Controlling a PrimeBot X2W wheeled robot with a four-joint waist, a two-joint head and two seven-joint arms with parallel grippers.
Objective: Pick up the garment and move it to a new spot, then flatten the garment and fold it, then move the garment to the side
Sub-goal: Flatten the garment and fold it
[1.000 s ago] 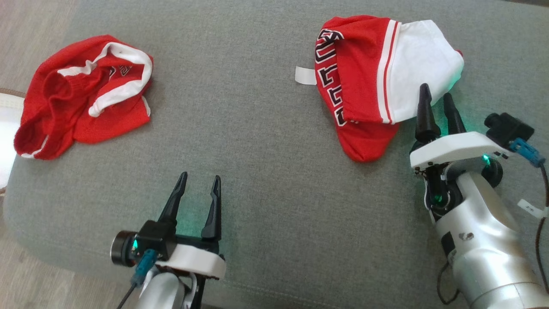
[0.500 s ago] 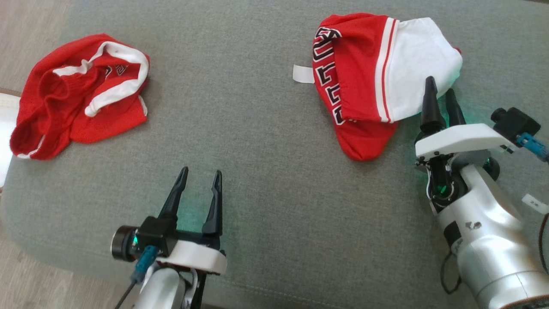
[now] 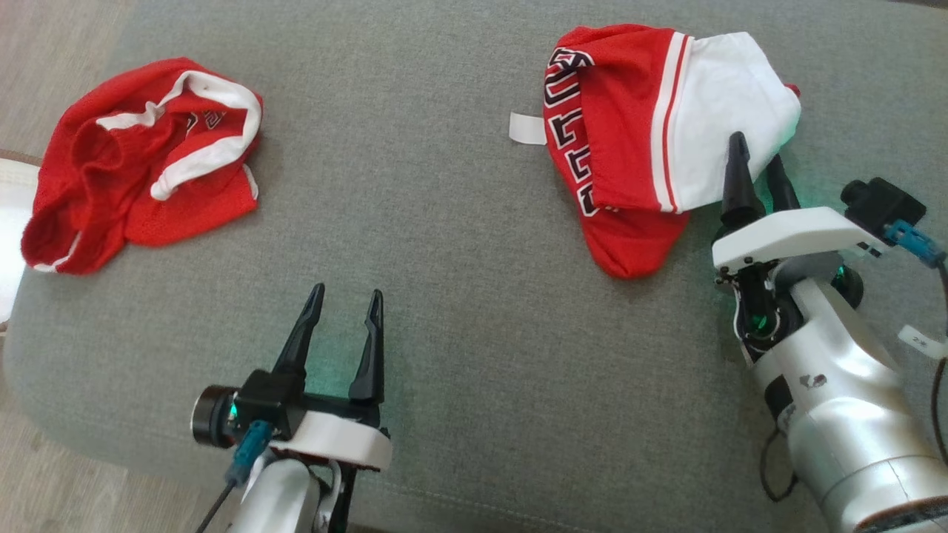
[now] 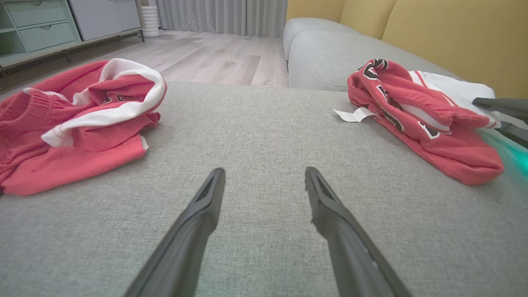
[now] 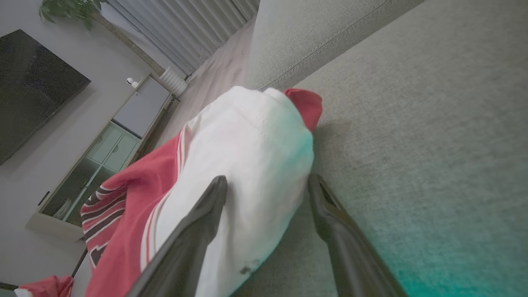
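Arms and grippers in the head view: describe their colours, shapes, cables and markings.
Both the left gripper and right gripper have two long, tapering black fingers on a white mounting plate. Each carries a small black camera with a blue connector and dark cable. The right forearm is glossy silver-white, with a green light and a white tag nearby.

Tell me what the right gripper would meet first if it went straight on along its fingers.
The white panel of the folded red-and-white garment: the open right gripper straddles its near edge, though whether they touch yet is unclear.
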